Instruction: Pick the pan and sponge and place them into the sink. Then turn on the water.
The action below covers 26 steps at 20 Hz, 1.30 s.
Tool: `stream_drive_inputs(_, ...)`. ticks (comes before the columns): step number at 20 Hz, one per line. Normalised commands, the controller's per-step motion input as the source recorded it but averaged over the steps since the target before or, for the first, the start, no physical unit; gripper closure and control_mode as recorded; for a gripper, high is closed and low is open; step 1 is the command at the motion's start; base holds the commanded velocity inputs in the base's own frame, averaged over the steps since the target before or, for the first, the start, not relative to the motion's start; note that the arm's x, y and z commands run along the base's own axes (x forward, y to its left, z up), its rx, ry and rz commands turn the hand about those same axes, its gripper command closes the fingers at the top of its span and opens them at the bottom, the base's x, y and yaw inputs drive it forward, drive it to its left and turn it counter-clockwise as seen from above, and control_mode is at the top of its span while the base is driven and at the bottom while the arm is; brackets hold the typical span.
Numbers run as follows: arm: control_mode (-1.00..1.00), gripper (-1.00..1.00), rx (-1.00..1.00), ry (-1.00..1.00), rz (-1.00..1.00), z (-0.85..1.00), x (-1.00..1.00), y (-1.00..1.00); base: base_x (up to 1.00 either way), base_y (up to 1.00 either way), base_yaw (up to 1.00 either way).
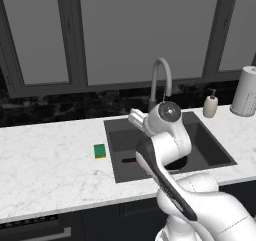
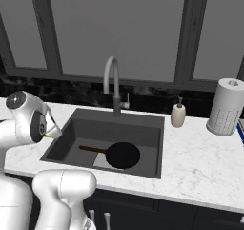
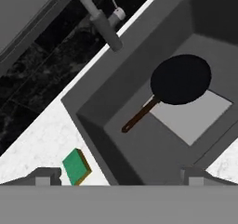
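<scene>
Nearest the hand camera: 2 dark finger tips of the gripper, set wide apart at the bottom of the view, nothing between them, so spread and empty. Just above the left tip, the sponge, green with a yellow-orange edge, flat on the white marble counter and just beside the sink's outer rim. Lies off to the left-tip side of the pincer's midline, not between the tips, with its long axis slanting across the hand view and not lined up with the finger gap. Judged from this: a shift toward the sponge and some roll of the wrist needed before any descent.

Already in the sink: the pan, black and round, partly over the pale square patch on the basin floor, handle pointing away from the patch toward the sponge-side wall. So 1 of 2 items placed, sponge untouched, water off — no stream from the gooseneck faucet.

From the left base view, sponge just left of the basin on the marble. Behind: soap dispenser and paper towel roll right of the sink, dark backsplash, large windows.
</scene>
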Motion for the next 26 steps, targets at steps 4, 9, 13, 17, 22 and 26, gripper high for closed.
stream_drive_inputs(4, -1.00, -1.00, -0.02, 0.39, 0.25, 0.00, 0.00, 0.37, 0.00, 0.00, 0.00)
stream_drive_inputs(9, -1.00, -1.00, -0.04, 0.16, 0.27, -0.12, 0.00, 0.51, 0.00, 0.00, 0.00)
stream_drive_inputs(13, -1.00, -1.00, -0.09, 0.10, 0.14, -0.37, 0.07, 0.51, 0.00, 0.00, 0.00)
stream_drive_inputs(17, -1.00, -1.00, -0.13, 0.05, 0.12, -0.48, 0.15, 0.45, 0.00, 0.00, 0.00)
stream_drive_inputs(22, -1.00, -1.00, -0.04, 0.01, 0.13, -0.31, 0.29, 0.24, 0.00, 0.00, 0.00)
stream_drive_inputs(26, -1.00, -1.00, -0.01, 0.00, 0.10, -0.22, 0.31, 0.17, 0.00, 0.00, 0.00)
